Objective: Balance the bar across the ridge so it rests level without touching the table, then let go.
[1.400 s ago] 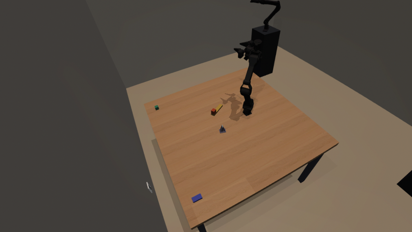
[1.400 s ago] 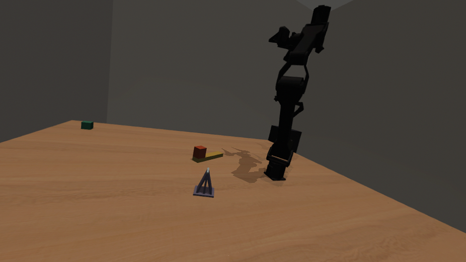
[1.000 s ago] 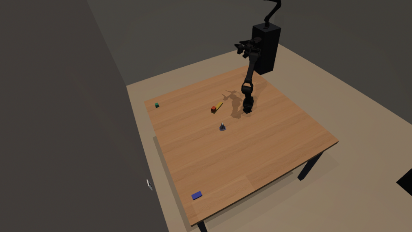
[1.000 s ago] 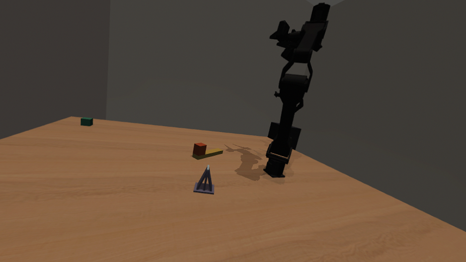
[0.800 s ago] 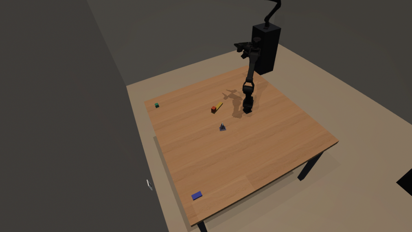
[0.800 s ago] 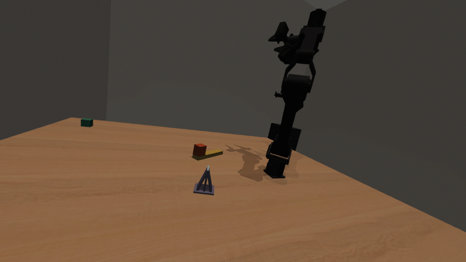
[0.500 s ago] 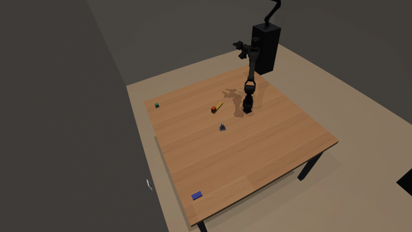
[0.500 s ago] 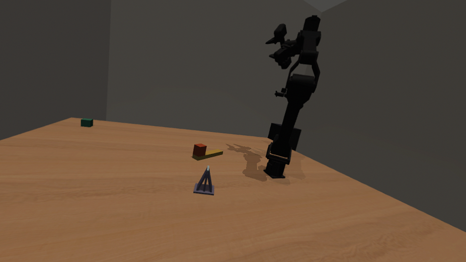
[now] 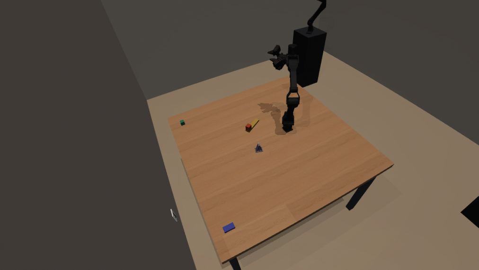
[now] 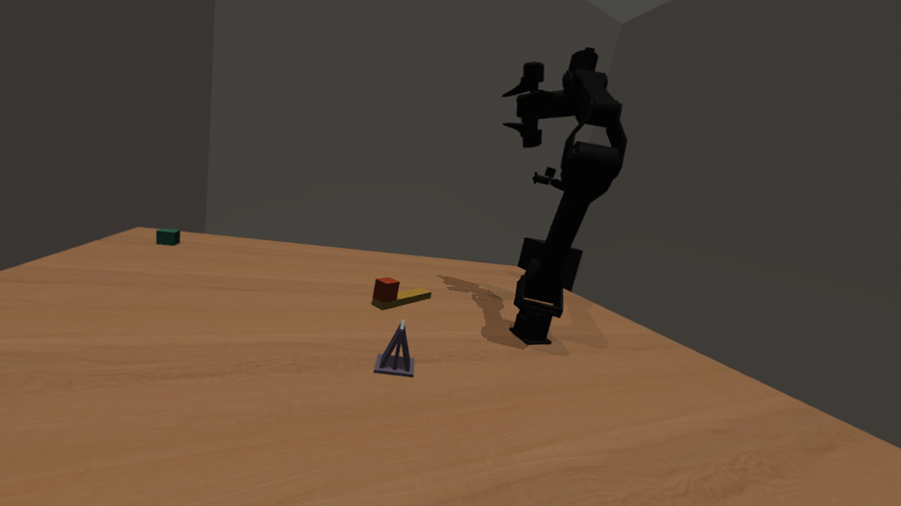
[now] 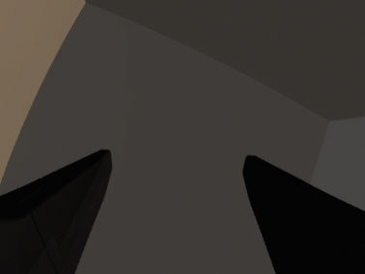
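The yellow bar (image 9: 254,123) (image 10: 414,295) lies flat on the table, with a red block (image 9: 248,127) (image 10: 386,289) on one end of it. The ridge (image 9: 258,148) (image 10: 395,351) is a small grey-purple stand with a narrow top and a flat base; it stands upright on the table, apart from the bar, with nothing on it. My gripper (image 9: 269,56) (image 10: 503,109) (image 11: 179,161) is open and empty, raised high above the table, away from the bar and the ridge. In the wrist view only the two fingers and bare walls and floor show.
A green block (image 9: 182,122) (image 10: 168,236) lies near the table's far left corner. A blue flat block (image 9: 228,227) lies near the front left corner in the top view. A black pedestal (image 9: 308,57) with another arm stands behind the wooden table (image 9: 301,174) (image 10: 244,430).
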Controlling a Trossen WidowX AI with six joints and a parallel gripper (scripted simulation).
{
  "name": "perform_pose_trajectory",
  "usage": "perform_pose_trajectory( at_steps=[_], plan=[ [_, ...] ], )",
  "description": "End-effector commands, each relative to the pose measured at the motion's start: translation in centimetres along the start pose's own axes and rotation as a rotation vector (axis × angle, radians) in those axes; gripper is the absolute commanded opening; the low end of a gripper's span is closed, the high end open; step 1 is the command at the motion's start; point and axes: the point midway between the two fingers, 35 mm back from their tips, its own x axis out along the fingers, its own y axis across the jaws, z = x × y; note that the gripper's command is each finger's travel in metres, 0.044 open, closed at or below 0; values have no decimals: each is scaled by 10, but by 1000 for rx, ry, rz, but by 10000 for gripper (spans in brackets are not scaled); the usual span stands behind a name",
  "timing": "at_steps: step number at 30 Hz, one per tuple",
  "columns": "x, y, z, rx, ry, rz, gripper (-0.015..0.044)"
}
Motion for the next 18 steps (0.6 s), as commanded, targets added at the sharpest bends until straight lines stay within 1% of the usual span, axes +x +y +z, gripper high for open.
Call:
perform_pose_trajectory(
  at_steps=[1, 18],
  plan=[
    [10, 12, 2, 149, -21, 28, 315],
    [51, 45, 30, 759, -92, 170, 315]
  ],
)
